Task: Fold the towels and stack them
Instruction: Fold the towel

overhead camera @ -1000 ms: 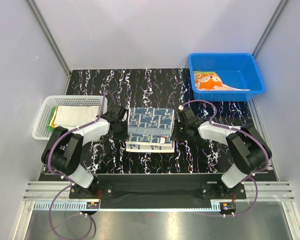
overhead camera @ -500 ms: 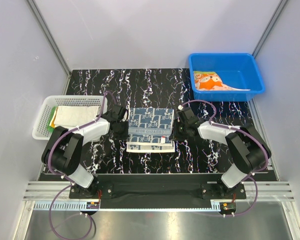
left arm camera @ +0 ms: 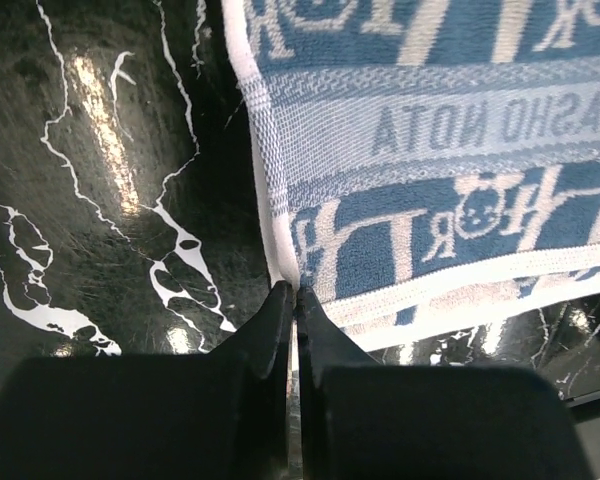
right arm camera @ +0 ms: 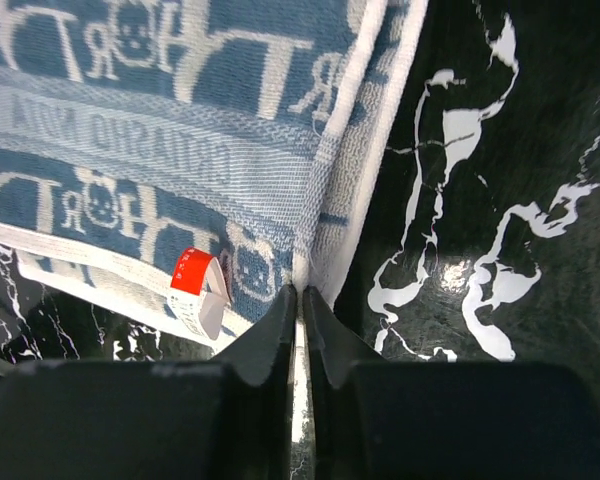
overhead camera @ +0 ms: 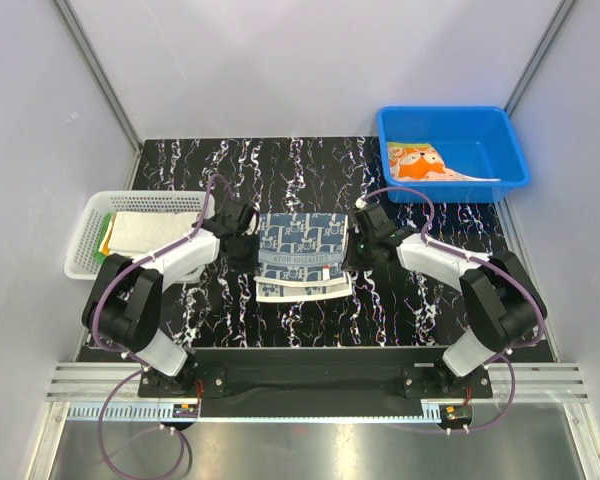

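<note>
The navy-and-white patterned towel (overhead camera: pixel 300 255) lies partly folded at the middle of the black marbled table. My left gripper (overhead camera: pixel 248 243) is shut on its left white hem, seen close in the left wrist view (left arm camera: pixel 296 290). My right gripper (overhead camera: pixel 352 246) is shut on its right hem, seen close in the right wrist view (right arm camera: pixel 300 290), beside a red-and-white tag (right arm camera: pixel 192 272). A white towel (overhead camera: pixel 145 232) lies on top in the white basket (overhead camera: pixel 80 255), with green and orange-yellow edges (overhead camera: pixel 102 240) showing under it. The fox-face towel (overhead camera: pixel 420 162) lies in the blue bin (overhead camera: pixel 455 112).
The white basket stands at the table's left edge and the blue bin at the back right corner. Grey walls close in the table at the back and both sides. Purple cables loop over both arms.
Both grippers have moved a little toward the far side, holding the towel's side hems. The upper layer and its tag have shifted back with them.
</note>
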Robot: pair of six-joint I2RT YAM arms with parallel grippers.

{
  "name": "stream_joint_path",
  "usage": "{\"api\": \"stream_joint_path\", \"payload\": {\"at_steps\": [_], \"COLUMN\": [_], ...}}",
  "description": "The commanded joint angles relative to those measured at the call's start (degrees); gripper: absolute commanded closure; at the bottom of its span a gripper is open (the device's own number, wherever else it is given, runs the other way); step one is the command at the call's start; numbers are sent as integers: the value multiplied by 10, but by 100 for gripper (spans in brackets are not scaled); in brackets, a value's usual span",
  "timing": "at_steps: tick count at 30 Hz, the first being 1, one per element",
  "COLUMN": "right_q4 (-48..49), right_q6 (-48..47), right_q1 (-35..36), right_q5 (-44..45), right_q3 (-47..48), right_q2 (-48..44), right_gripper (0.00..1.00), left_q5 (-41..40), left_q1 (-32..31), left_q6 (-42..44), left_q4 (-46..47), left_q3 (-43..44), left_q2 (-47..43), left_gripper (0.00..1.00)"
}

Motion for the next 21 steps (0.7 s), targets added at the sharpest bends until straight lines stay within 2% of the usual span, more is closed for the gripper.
{"api": "stream_joint_path", "payload": {"at_steps": [1,3,6,7,10,13,16,19,21], "right_q4": [-28,-26,-22,-21,-17,-5,1,15,22], "right_q6": [-16,-16,-15,-14,-14,-13,-12,-6,-2], "right_q1": [7,7,7,7,7,7,6,7,6], "right_q5": [24,21,18,15,10,5,-3,-13,-16], "right_q3": [30,30,27,26,25,18,16,7,2], "right_q2": [-32,-32,-29,-26,-15,-3,4,11,17], "right_gripper": [87,84,85,90,91,98,99,89,77], "left_q5": [-3,0,3,4,5,11,16,17,17], "left_q1": [-6,-7,-9,-10,-11,-12,-12,-12,-11], "left_q6": [9,10,11,11,9,9,8,8,8], "left_q4": [-11,-16,-15,-14,-11,-9,-4,-3,-2], "left_q3": [23,23,19,19,16,17,12,10,9], "left_q2": [-26,-23,-20,-19,-20,-18,-18,-14,-11], "left_gripper": [100,100,100,100,100,100,100,100,100]}}
